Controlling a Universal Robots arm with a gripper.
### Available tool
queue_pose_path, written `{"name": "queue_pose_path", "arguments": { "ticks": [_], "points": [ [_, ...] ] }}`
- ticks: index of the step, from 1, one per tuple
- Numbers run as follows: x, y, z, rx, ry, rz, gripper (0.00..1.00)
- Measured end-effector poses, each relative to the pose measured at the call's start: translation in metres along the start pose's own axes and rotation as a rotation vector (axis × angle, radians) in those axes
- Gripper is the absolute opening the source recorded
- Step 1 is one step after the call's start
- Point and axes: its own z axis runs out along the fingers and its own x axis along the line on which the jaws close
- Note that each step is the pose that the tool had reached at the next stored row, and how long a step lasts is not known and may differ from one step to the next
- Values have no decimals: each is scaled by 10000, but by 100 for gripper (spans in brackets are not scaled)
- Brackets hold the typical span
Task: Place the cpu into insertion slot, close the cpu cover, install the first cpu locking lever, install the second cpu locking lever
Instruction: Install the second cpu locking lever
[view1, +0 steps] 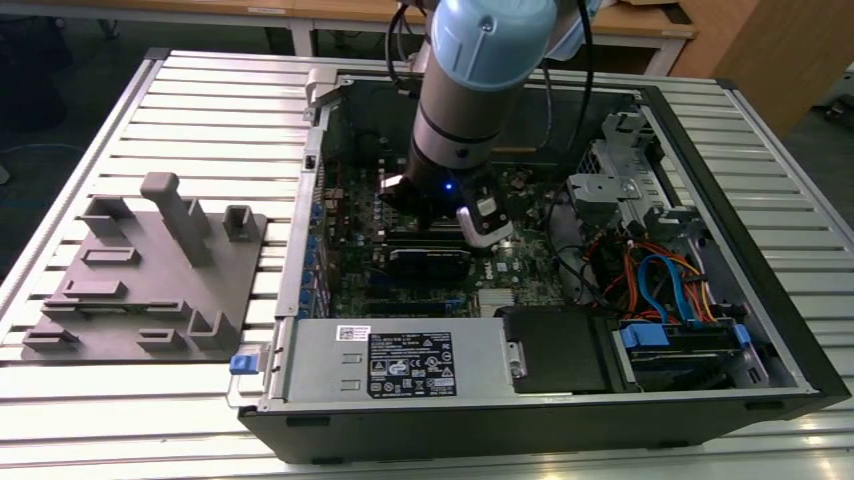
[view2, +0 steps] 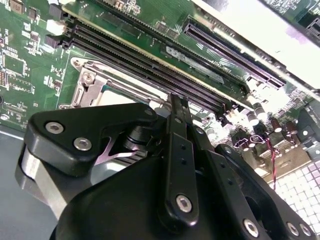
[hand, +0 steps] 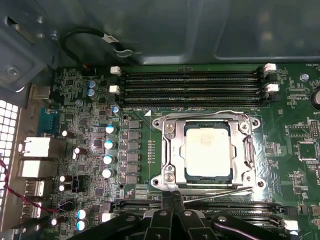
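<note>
One arm reaches straight down, its clenched claw (hand: 173, 196) at the cpu cover's (hand: 170, 150) edge.

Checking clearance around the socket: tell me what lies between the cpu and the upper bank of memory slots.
In the first wrist view, the cpu cover frame and a thin wire lever lie between the cpu and the memory slots.

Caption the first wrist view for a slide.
Gripper at the socket's edge; cpu seated in the insertion slot under the closed cpu cover.
</note>
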Motion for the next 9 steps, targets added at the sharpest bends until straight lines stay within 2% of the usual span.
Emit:
{"name": "queue_pose_path", "arguments": {
  "ticks": [4,9],
  "points": [
    [15,-7,20,-38,2,0,10],
    [56,-17,44,-179,7,-5,10]
  ]
}}
